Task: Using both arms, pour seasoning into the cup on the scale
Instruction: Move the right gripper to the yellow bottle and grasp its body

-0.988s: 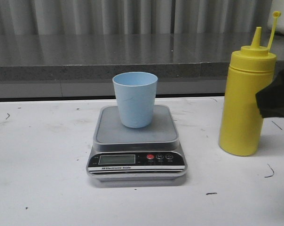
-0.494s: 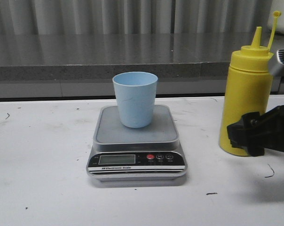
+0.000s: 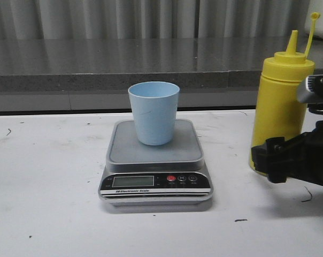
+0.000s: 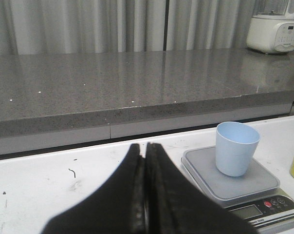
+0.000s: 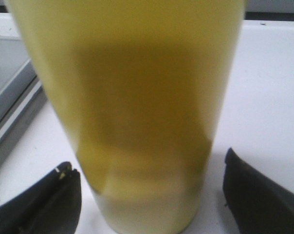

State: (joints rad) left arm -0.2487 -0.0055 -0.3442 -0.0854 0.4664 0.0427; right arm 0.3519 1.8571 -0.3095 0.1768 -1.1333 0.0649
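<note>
**Yellow bottle reached — grasp not yet made**

Yellow plastic fills the right wrist view: the seasoning [image 5: 137, 112] stands upright on the white table [image 3: 44, 214], well to the right of the scale [image 3: 155, 160], with its nozzle up and its thin cap tethered beside it. The right gripper [image 3: 271, 160] has been brought in from the right edge of the front view since the earliest picture, where only a dark blur was seen beside the bottle; it is now low against the bottle's base. Its jaws are seen spread, one black finger [image 5: 40, 204] on each side of the bottle's lower body, with white table showing between each finger and the plastic — so the bottle is straddled but not gripped.

The cup [image 3: 153, 112] has not been moved: it sits upright on the grey platform of the scale, empty as far as can be seen. The left gripper [image 4: 146, 195] is held back from the scale, its fingers pressed together on nothing, and it is outside the front view.

The approach is judged nearly complete. The closing of the jaws on the bottle is what the next step calls for; lifting, carrying to the cup and tipping are all still to be done. A low grasp on a tall bottle may let it tilt when raised.
</note>
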